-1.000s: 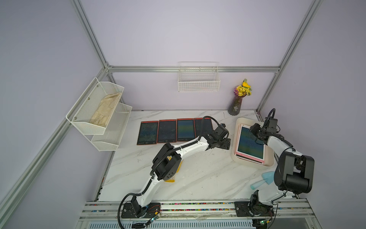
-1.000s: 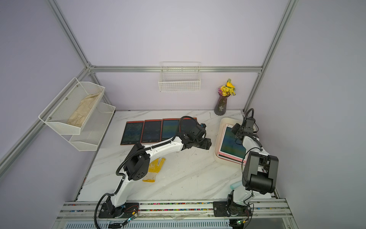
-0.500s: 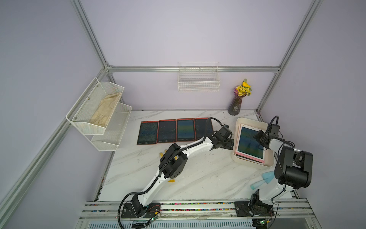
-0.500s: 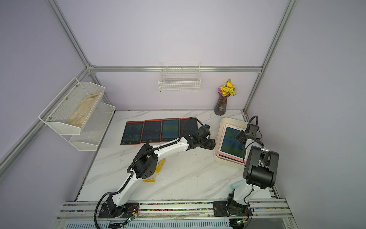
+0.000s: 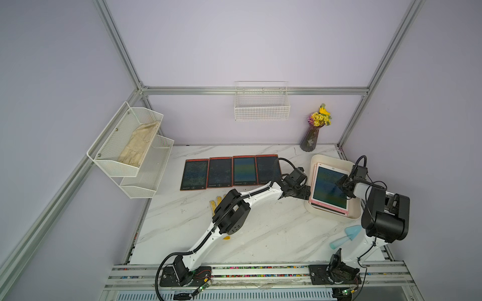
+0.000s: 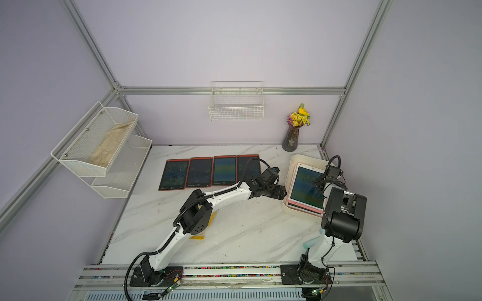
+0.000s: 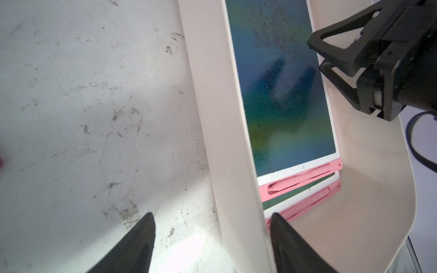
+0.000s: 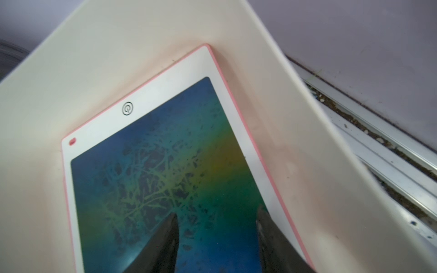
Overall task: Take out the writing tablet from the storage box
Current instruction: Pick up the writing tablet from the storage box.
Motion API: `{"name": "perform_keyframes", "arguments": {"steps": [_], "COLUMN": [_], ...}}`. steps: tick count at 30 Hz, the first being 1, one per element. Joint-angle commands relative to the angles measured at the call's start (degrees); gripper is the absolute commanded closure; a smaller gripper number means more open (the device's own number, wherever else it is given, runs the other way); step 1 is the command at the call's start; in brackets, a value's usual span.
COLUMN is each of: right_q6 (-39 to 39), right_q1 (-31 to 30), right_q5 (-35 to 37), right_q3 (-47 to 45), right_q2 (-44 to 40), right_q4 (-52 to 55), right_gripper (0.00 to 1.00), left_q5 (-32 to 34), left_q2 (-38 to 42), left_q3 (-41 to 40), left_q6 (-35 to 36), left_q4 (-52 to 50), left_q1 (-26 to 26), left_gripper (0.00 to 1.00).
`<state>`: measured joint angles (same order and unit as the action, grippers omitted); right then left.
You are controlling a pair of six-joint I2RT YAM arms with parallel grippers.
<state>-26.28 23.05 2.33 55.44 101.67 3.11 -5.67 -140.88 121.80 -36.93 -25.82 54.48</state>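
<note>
Four red tablets [image 5: 230, 172] lie in a row near the back edge of your table [image 5: 260, 234]. A vase [image 5: 310, 138] stands in the back right corner. The storage box [image 5: 326, 158] at the right edge holds a pile, with the writing tablet [image 5: 327, 189] on top. Your left gripper [image 7: 210, 214] reaches over the box's left wall, jaws apart. Your right gripper [image 8: 216, 210] leans over the screen, jaws apart.

Top pair: from high over the near edge I look down toward the back wall [image 5: 208, 125], far enough off to take in the whole table [image 5: 260, 234]; both top views nearly match.
Left wrist: close and low over the table, looking past the left gripper [image 7: 210, 216] at the storage box [image 7: 227, 141] wall.
Right wrist: very close, aimed past the right gripper [image 8: 216, 211] onto the writing tablet [image 8: 153, 165].
Shared: both wrist views catch the writing tablet and the storage box; the left wrist view also sees the right gripper.
</note>
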Motion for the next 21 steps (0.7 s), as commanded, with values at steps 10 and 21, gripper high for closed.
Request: {"name": "perform_keyframes", "arguments": {"steps": [10, 21], "right_q6": [1.5, 2.7], "right_q1": [0.7, 0.7], "right_q5": [5.3, -1.6], "right_q3": [1.9, 0.6], "right_q2": [3.6, 3.6], "right_q4": [2.0, 1.6], "right_gripper": [0.30, 0.32], "left_q5": [-1.2, -1.7], "left_q2": [-0.7, -1.8], "left_q3": [6.3, 7.7], "left_q6": [-0.6, -1.1], "left_q4": [1.2, 1.3], "left_q1": [0.7, 0.9], "left_gripper": [0.26, 0.27]}}
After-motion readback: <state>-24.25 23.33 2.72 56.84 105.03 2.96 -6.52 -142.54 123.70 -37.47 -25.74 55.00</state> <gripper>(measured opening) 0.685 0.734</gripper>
